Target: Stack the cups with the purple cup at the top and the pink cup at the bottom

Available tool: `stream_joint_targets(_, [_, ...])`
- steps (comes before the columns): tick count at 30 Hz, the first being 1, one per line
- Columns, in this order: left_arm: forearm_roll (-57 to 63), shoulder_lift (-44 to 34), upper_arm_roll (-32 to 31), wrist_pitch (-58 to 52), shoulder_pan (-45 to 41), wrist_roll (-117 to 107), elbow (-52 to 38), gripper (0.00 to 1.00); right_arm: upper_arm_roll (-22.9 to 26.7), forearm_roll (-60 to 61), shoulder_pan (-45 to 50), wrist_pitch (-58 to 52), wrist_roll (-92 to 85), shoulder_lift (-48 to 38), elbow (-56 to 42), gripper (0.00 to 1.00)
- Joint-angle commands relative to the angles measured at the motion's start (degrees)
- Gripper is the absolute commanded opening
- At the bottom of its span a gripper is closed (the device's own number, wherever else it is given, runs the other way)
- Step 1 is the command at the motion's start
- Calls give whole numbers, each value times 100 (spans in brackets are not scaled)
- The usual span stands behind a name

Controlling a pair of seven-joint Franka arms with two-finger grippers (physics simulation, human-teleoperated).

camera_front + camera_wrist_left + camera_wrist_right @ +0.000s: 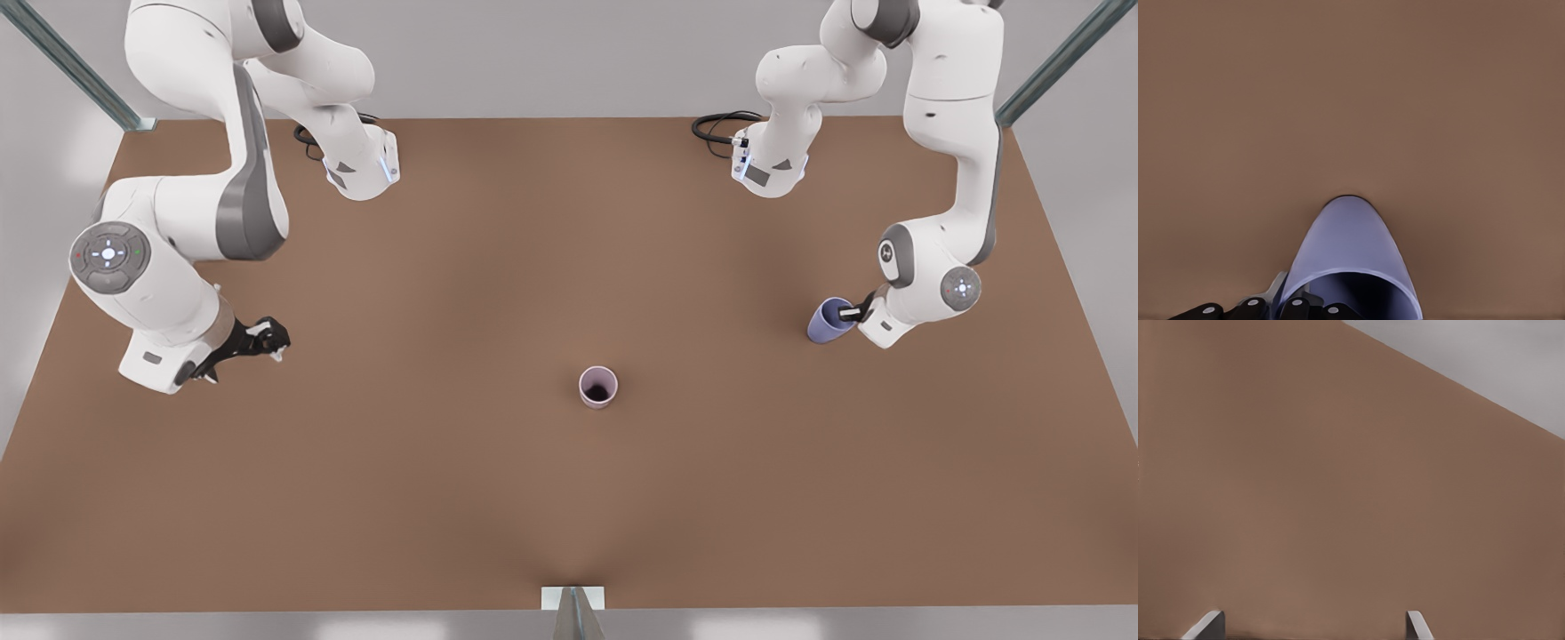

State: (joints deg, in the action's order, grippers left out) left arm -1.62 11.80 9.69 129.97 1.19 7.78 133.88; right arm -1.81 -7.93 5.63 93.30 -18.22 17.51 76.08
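The pink cup point(598, 388) stands upright just below the middle of the table point(569, 498) in the front view, bare brown surface all round it. Well apart, at the right of that view, the purple cup point(829, 321) hangs tilted, seemingly just off the surface, its rim pinched by the left gripper point(859, 310). The right gripper point(267, 339) waits at the left with fingers point(1207, 626) spread wide, near the table's edge.

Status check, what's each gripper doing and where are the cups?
Left gripper shut on purple cup, tilted. Right gripper open, waiting. Pink cup upright mid-table, path clear.
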Motion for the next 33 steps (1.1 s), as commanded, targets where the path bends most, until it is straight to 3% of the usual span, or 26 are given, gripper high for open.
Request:
stream_joint_targets(1, [-67,-11,-11,-24,-31,83,-38,21,41,-7,-62,-189,-2291,-28,-23,100])
stream_joint_targets(4, [-67,-116,-274,-279,-49,57,-415,21,14,273,-53,-821,1767,-99,4,100])
stream_joint_targets(7, [-67,-11,-652,-684,-84,-136,-1012,21,23,581,-62,-831,2525,-187,144,100])
stream_joint_targets(8, [-23,296,-758,-1394,-777,-1655,-2048,21,58,678,-123,-787,2525,-336,381,100])
stream_joint_targets(9, [-23,787,-758,-2578,-1225,-2358,-3364,21,58,731,-211,-655,2525,-459,593,100])
stream_joint_targets(11, [-84,1553,-767,-3891,-1797,-3089,-5160,21,58,749,-290,-637,2534,-424,566,100])
stream_joint_targets(14, [-313,2054,-767,-4076,-2720,-3740,-6269,21,58,889,-378,-523,2534,-459,663,100])
stream_joint_targets(19, [-620,2652,-767,-3567,-3300,-4601,-6990,21,50,898,-493,-303,2472,-784,1164,100])
stream_joint_targets(27, [-840,2986,-749,-2345,-3371,-5129,-6999,21,58,986,-581,-339,2464,-749,1137,100])
stream_joint_targets(33, [-787,3030,-749,-2310,-3485,-5120,-6788,21,58,986,-589,-339,2455,-749,1137,100])
